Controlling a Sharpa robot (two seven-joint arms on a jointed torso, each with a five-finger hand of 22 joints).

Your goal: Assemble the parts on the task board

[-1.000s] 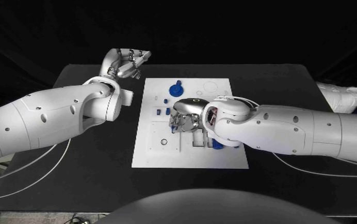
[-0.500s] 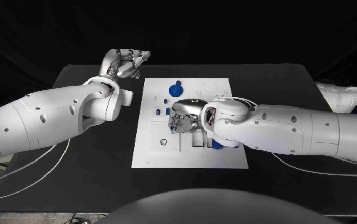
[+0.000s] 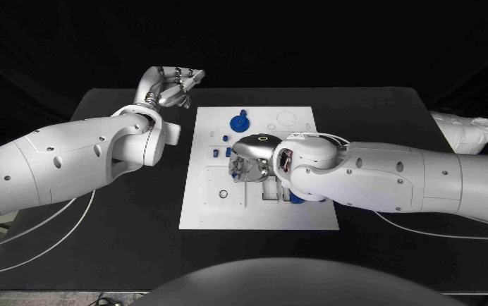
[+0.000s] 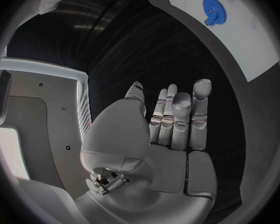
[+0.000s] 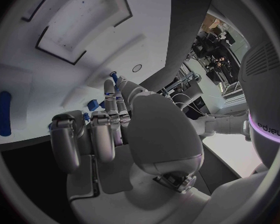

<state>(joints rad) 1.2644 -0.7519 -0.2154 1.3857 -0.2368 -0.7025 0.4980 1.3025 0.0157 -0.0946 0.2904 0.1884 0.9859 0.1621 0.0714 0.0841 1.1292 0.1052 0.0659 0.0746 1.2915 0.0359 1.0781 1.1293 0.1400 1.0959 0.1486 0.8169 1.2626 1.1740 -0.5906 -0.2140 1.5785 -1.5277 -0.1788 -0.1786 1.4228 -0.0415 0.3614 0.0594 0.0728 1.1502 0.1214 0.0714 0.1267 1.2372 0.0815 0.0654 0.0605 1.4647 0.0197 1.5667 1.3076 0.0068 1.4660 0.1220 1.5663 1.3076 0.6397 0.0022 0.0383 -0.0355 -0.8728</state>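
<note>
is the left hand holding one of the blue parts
No, the left hand is empty with its fingers extended, off the task board, and the blue gear lies apart on it.

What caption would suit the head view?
Right hand works over the white task board; left hand hovers beyond its far corner.

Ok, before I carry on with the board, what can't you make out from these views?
- Head view: the right hand and arm cover the middle of the task board; what the fingers touch is hidden.
- Right wrist view: the fingers partly hide what their tips touch.
- Left wrist view: the blue gear sits at the rim, too small for detail.
</note>
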